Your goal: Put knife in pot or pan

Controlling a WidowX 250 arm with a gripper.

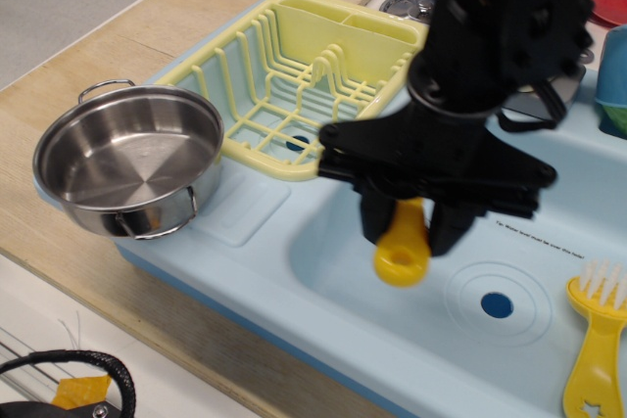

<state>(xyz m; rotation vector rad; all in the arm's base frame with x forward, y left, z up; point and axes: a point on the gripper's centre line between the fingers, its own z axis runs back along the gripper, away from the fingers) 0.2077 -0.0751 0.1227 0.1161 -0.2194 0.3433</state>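
Observation:
My gripper [409,227] is shut on the knife [403,250] and holds it in the air above the light-blue sink basin [392,320]. Only the knife's chunky yellow handle with its end hole shows, hanging down between the black fingers [376,218]; the white blade is hidden by the gripper. The shiny steel pot [127,159] with two wire loop handles stands empty on the sink's left corner, well to the left of my gripper.
A yellow dish rack [294,85] sits between the pot and my arm. A yellow brush with white bristles [596,335] lies in the basin at right. A small steel lid [409,3] and bottles stand at the back. A wooden counter [118,46] lies left.

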